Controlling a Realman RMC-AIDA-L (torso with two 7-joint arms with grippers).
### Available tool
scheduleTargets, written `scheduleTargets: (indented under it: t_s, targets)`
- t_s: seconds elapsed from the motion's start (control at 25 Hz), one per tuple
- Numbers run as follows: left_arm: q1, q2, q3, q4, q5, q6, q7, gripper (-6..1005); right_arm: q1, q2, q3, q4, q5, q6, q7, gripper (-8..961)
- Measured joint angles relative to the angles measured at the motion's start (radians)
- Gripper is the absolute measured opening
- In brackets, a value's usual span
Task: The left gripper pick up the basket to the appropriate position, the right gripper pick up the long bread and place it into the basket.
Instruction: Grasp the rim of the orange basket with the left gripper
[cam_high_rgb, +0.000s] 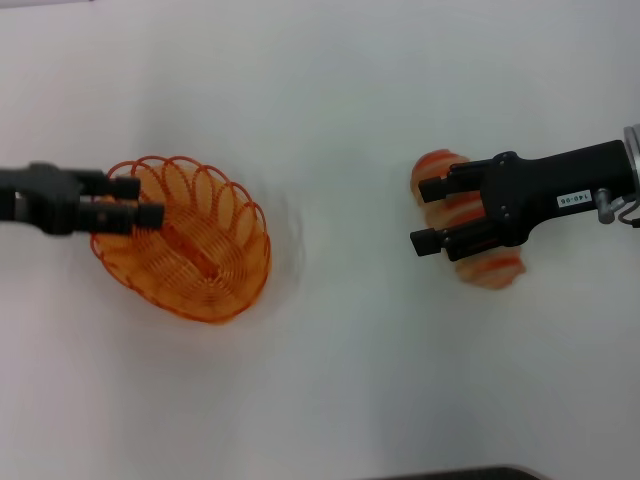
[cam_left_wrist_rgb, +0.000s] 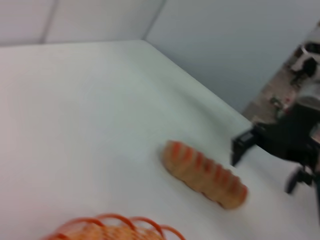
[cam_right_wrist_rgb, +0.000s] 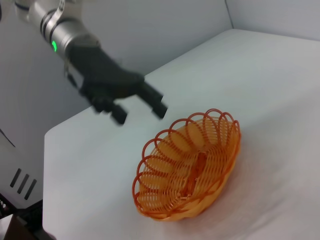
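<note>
The orange wire basket (cam_high_rgb: 190, 245) sits on the white table at the left and is empty; it also shows in the right wrist view (cam_right_wrist_rgb: 187, 167). My left gripper (cam_high_rgb: 148, 200) is open, hovering at the basket's left rim, apart from it in the right wrist view (cam_right_wrist_rgb: 142, 115). The long bread (cam_high_rgb: 488, 270), tan with orange-red stripes, lies on the table at the right and is partly hidden under my right gripper (cam_high_rgb: 420, 215). That gripper is open just above the loaf. The left wrist view shows the bread (cam_left_wrist_rgb: 205, 172) flat on the table with the right gripper (cam_left_wrist_rgb: 242, 145) beside it.
The white table (cam_high_rgb: 330, 380) carries nothing else between the basket and the bread. Its edges show in the right wrist view (cam_right_wrist_rgb: 47, 137) and near a grey wall in the left wrist view (cam_left_wrist_rgb: 200, 85).
</note>
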Motion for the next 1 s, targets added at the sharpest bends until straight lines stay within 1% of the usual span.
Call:
scheduleTargets:
  t_s: [0.08,0.24,0.28,0.32,0.48,0.72,0.84,1.0]
  targets:
    - [-0.029,0.012,0.004,0.029,0.004,-0.02,-0.072,777,0.0,0.002,-0.001,0.0,0.0,0.0,-0.003,928]
    - [-0.092,0.042,0.013,0.042,0.029,-0.049,-0.142,777,0.0,0.007,-0.002,0.0,0.0,0.002,-0.01,929]
    - [-0.092,0.042,0.013,0.042,0.029,-0.049,-0.142,777,0.0,0.009,-0.003,0.0,0.0,0.004,-0.013,929]
    - [-0.125,0.052,0.03,0.044,0.076,-0.094,-0.189,777,0.0,0.012,-0.004,0.0,0.0,0.006,-0.017,929]
    - [-0.173,0.056,0.111,0.054,0.175,-0.174,-0.27,777,-0.001,0.023,-0.015,0.0,0.0,0.025,-0.03,929]
    - [-0.213,0.04,0.231,0.079,0.262,-0.257,-0.375,776,-0.002,0.033,-0.034,0.001,0.0,0.054,-0.033,929]
    - [-0.222,0.026,0.29,0.081,0.297,-0.283,-0.409,776,-0.001,0.036,-0.048,0.005,0.0,0.067,-0.034,929]
    - [-0.235,-0.006,0.342,0.081,0.373,-0.319,-0.442,776,0.002,0.038,-0.057,0.014,0.0,0.082,-0.035,929]
